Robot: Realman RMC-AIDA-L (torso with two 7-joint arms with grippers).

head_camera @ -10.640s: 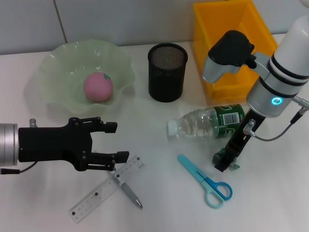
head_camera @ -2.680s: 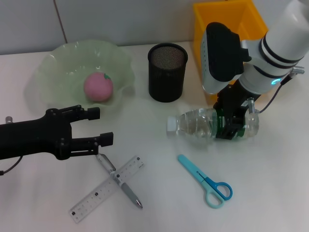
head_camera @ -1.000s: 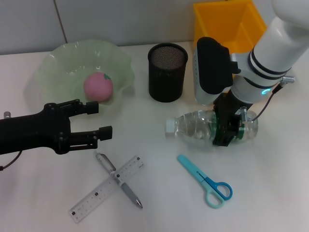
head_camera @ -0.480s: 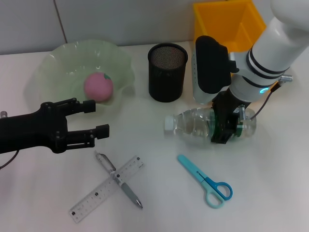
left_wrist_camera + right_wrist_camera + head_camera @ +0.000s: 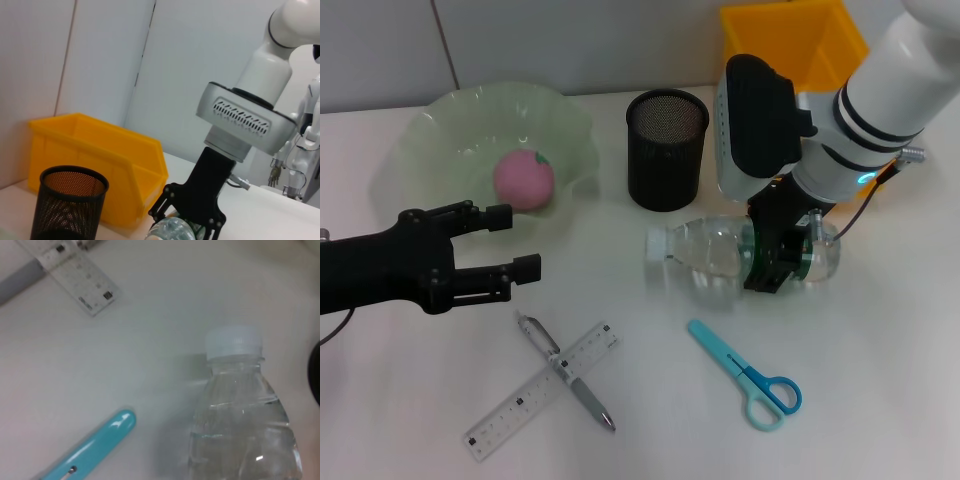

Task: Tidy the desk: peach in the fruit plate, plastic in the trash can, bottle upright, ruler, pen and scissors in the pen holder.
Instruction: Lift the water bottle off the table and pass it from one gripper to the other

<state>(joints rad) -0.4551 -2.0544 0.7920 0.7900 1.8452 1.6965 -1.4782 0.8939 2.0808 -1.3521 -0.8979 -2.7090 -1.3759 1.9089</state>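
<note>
The clear bottle lies on its side in front of the black mesh pen holder, cap toward my left. My right gripper is shut on its green-labelled part; the right wrist view shows its cap just above the table. The pink peach sits in the green fruit plate. Below the plate my left gripper hovers open and holds nothing. The ruler lies across the pen near the front. The blue scissors lie in front of the bottle. No plastic is in view.
The yellow bin stands at the back right, behind my right arm. In the left wrist view the bin stands just behind the pen holder. Bare table lies between the ruler and the scissors.
Over the last second my right gripper has swung the bottle so that its cap end moved left and farther from me. My left gripper drifted slightly left, still open.
</note>
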